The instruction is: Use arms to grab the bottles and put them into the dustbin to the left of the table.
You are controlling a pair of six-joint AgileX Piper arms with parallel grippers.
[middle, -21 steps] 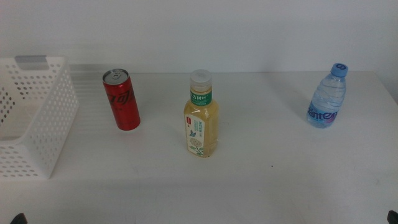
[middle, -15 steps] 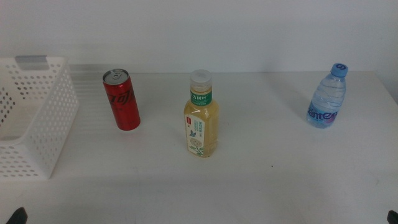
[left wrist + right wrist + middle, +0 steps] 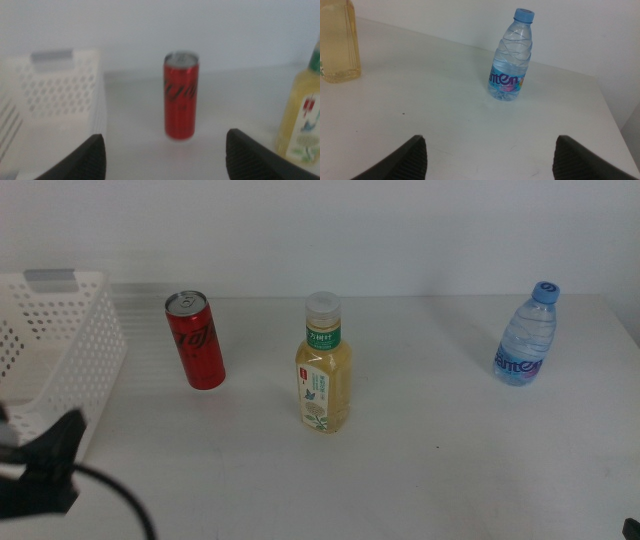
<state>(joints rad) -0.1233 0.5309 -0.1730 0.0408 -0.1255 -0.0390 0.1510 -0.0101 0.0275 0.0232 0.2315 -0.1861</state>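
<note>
Three bottles stand upright on the white table (image 3: 430,460): a red cola can (image 3: 198,340) at the left, a yellow tea bottle (image 3: 324,370) in the middle and a small clear water bottle (image 3: 526,338) at the far right. The white perforated dustbin (image 3: 70,360) stands at the left edge. My left gripper (image 3: 50,455) comes in low at the bottom left, in front of the dustbin. It is open, and the can (image 3: 180,95) is still well ahead of it. My right gripper (image 3: 491,145) waits open, facing the water bottle (image 3: 512,57) from a distance.
A plain white wall runs behind the table. The table's right edge lies just past the water bottle. In the left wrist view the dustbin (image 3: 60,85) stands beside the can, and the tea bottle (image 3: 302,120) is on the can's other side.
My left arm has risen into the middle view at the bottom left, in front of the dustbin. The bottles and the right arm have not moved.
</note>
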